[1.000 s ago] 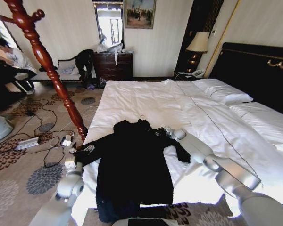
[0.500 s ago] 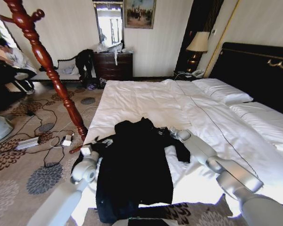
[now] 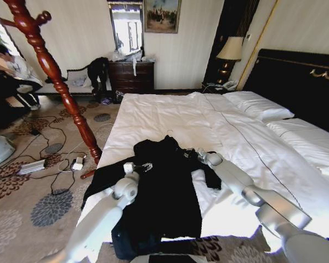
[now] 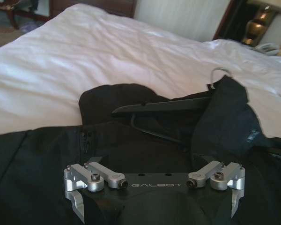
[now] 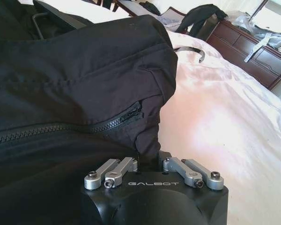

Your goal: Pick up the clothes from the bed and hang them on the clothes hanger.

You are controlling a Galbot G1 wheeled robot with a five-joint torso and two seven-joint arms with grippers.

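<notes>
The clothes, a long black coat [image 3: 159, 192], lie spread across the near end of the white bed [image 3: 170, 115], the hem hanging over the edge. The black clothes hanger [image 4: 164, 105] sits inside the collar, its metal hook [image 4: 218, 71] poking out over the duvet. My left gripper [image 3: 144, 166] hovers over the coat's left chest just below the collar, fingers [image 4: 75, 206] spread wide and open. At the coat's right shoulder my right gripper [image 3: 191, 152] is shut on a fold of the black cloth [image 5: 147, 140] next to a zip [image 5: 107, 125].
A red-brown wooden coat stand [image 3: 49, 66] rises left of the bed, with cables and a power strip [image 3: 33, 166] on the carpet around its foot. Behind stand a bench with a dark garment [image 3: 97, 70], a dresser [image 3: 132, 76] and a lamp [image 3: 230, 52]. Pillows [image 3: 257, 107] lie far right.
My left arm has swung right, from the bed's left edge by the sleeve to above the coat's chest near the collar. The right gripper has stayed at the shoulder.
</notes>
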